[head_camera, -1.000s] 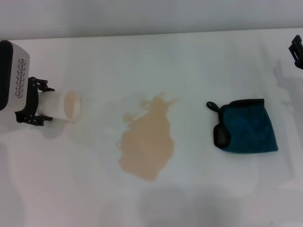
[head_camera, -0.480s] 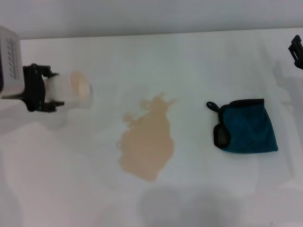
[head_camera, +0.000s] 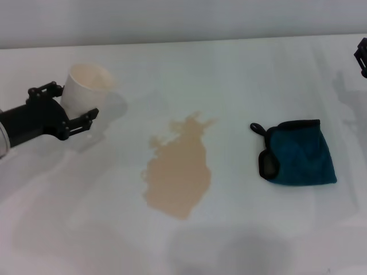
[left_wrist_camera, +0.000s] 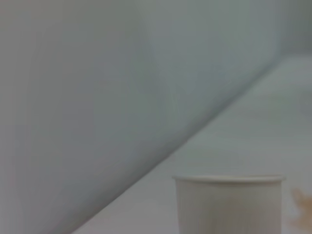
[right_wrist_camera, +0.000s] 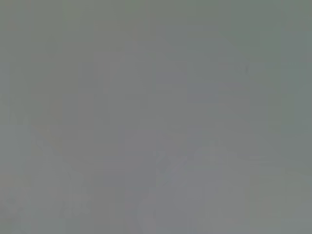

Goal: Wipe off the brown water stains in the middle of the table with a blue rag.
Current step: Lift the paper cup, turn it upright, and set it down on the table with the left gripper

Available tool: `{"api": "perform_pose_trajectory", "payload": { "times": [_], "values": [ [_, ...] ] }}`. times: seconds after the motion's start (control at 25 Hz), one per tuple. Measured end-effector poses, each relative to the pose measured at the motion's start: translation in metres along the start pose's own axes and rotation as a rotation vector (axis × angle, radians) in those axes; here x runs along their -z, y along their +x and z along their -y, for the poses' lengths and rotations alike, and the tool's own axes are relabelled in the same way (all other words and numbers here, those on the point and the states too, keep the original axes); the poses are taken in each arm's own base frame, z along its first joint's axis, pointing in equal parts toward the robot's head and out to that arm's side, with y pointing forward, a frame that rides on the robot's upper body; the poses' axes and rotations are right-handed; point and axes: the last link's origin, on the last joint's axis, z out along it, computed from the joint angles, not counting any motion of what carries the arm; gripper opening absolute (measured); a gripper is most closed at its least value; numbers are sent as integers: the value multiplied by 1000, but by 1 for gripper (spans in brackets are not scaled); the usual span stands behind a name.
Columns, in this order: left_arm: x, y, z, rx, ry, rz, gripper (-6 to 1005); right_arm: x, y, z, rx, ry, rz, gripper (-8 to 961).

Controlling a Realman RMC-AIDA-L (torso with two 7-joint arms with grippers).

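Wiping hasn't started: the brown water stains [head_camera: 178, 175] sit mid-tabletop [head_camera: 241, 69], the blue rag [head_camera: 299, 153] lies untouched well to their right, left gripper [head_camera: 71, 106] jaws clamped on a paper cup [head_camera: 85, 86], right gripper [head_camera: 361, 56] parked at the far edge.

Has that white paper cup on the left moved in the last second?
Yes. The left gripper has turned the paper cup from lying on its side to nearly upright, farther from the robot; the brown water stains lie unchanged.
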Motion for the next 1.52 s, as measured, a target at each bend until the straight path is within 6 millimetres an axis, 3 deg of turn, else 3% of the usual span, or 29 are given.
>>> {"api": "perform_pose_trajectory", "payload": {
  "times": [0.28, 0.44, 0.84, 1.52],
  "values": [
    [5, -29, -31, 284, 118, -101, 734, -2, -4, 4, 17, 3, 12, 816],
    [12, -45, -37, 390, 268, -130, 735, -2, -5, 6, 32, -3, 16, 817],
    [18, -65, -34, 487, 427, -82, 736, 1, -7, 17, 60, 11, 22, 817],
    [13, -72, -33, 494, 442, -7, 738, 0, -7, 16, 58, 9, 24, 813]
  ]
}}
